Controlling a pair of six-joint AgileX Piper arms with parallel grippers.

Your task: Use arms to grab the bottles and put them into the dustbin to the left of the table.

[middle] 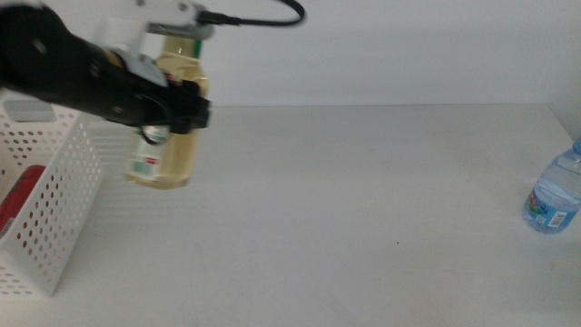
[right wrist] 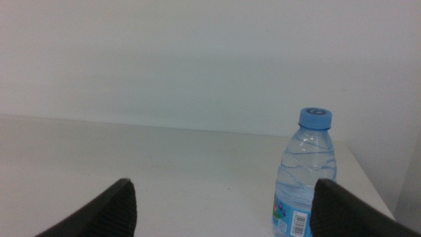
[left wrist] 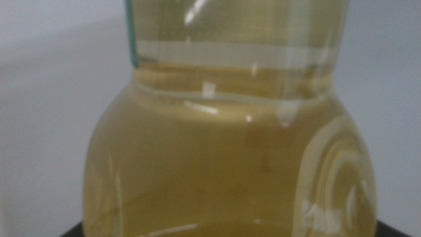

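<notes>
My left gripper [middle: 188, 111] comes in from the left and is shut on the yellow-liquid bottle [middle: 171, 145]. It holds the bottle upright in the air, just right of the white perforated dustbin [middle: 56, 195]. In the left wrist view the bottle [left wrist: 230, 164] fills the picture and hides the jaws. A red object [middle: 18, 198], likely the slim can, lies inside the dustbin. The clear blue-capped water bottle [middle: 554, 193] stands at the table's far right edge. My right gripper [right wrist: 223, 212] is open and empty, well above the table, and the water bottle [right wrist: 306, 178] stands a little ahead of it.
The white table [middle: 345, 209] stretches between the dustbin and the water bottle. A plain white wall rises behind its far edge. A black cable [middle: 263, 18] loops above the left arm.
</notes>
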